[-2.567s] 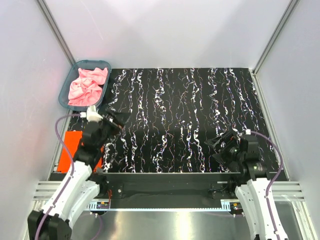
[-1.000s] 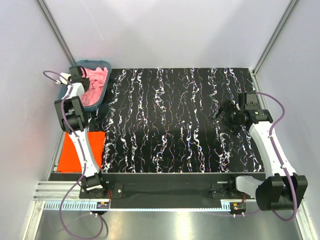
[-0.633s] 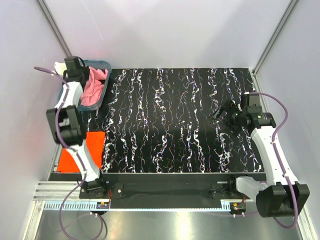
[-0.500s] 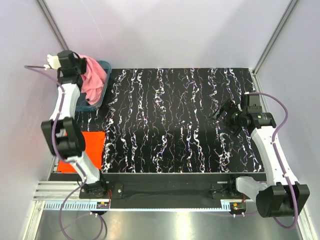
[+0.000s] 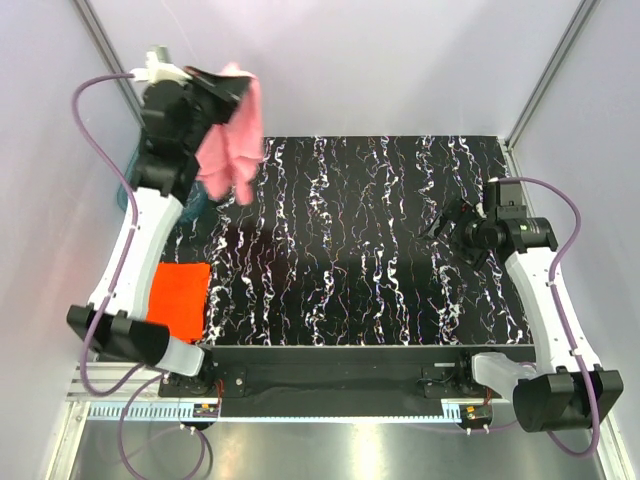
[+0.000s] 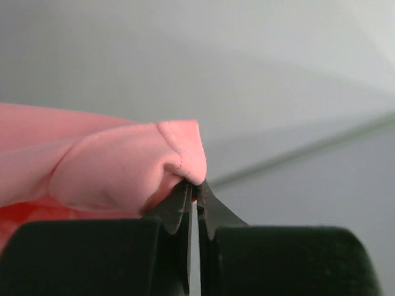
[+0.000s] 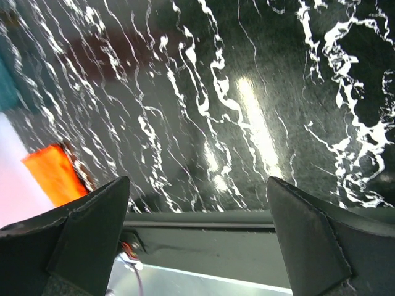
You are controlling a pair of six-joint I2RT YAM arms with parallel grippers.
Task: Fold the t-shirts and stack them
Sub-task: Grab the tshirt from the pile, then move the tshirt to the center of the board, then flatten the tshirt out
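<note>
- The left gripper [image 6: 192, 188] was pinched shut on a hem of the pink t-shirt [image 5: 232, 145].
- The pink t-shirt hung down from that gripper in a loose bunch, up in the air. No part of it lay flat.
- It hung over the far left corner of the table [image 5: 350, 250]. The teal tub [image 5: 194, 207] sat below the gripper, mostly hidden by the arm.
- I could not tell if anything else was in the tub.
- The right gripper [image 7: 197, 180] was wide open and held nothing. It hovered over the right side of the table, well apart from the pink t-shirt.
- The orange-red t-shirt [image 5: 180, 297] lay far below the left gripper, down near that arm's base, just beside the left edge of the table. From the right gripper it was way across the table.
- It looked like a flat, neat square, so I think that one was already folded.
- So the job looked about half done, at a guess.
- The pink t-shirt was not yet laid out, not yet folded and not yet stacked.
- What was left, I think: put the pink one down flat on the table, fold it with both grippers, then set it on top of the orange-red one.
</note>
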